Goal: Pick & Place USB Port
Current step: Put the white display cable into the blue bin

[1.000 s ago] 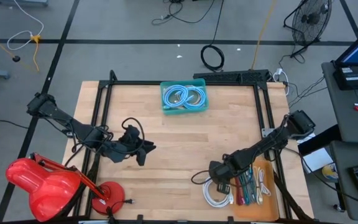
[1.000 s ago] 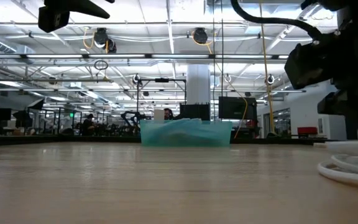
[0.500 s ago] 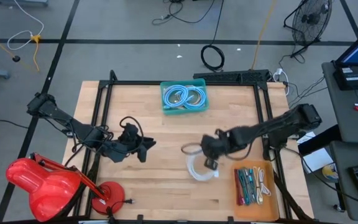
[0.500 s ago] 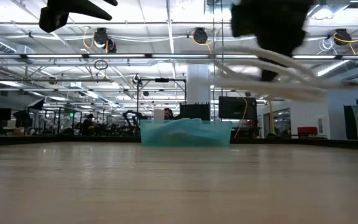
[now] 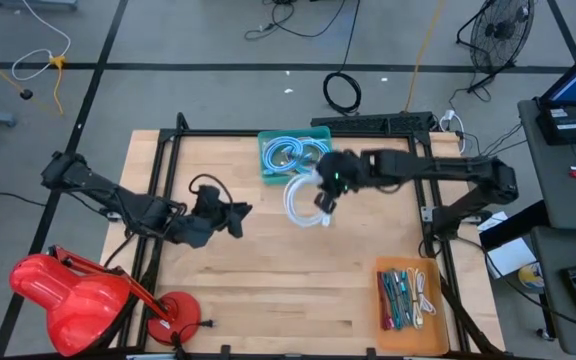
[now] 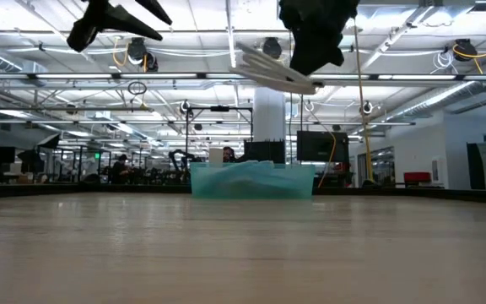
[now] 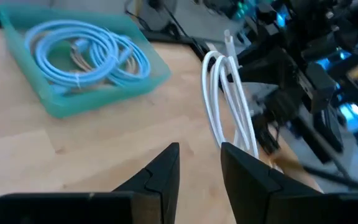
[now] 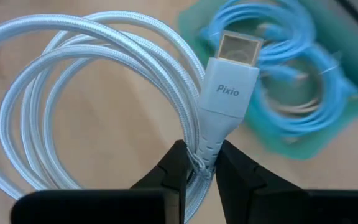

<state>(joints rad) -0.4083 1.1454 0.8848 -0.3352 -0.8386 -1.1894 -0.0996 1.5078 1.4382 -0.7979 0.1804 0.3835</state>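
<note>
The carrying step of the pick-and-place was judged to be in hand. A coiled white cable (image 5: 303, 198) was held above the tabletop (image 5: 268, 280) by the right gripper (image 5: 326, 192), whose fingers (image 8: 174, 168) were clamped on the cable just below its plug (image 8: 227, 93), the gold-coloured connector tip pointing away from the wrist. In the high view the cable hung just beside the teal bin (image 5: 295, 156), at about 5 o'clock from it, and was clear of the wood. The bin was seen to hold light blue cables (image 7: 86, 50) already coiled inside. The low view showed the white loops (image 6: 272, 72) raised well above the surface, with the bin (image 6: 251, 180) farther back.

The left gripper (image 5: 236, 218) was moving over the tabletop at about 9 o'clock from the cable, its fingers (image 7: 160, 177) parted with nothing between them.

An orange tray of pens (image 5: 404, 296) lay near the 5 o'clock corner of the tabletop.

For the next move, a short shift toward 11 o'clock was judged to be called for, so that the coil would hang over the bin's opening before being lowered and released. The loose loops might catch on the bin's rim.
</note>
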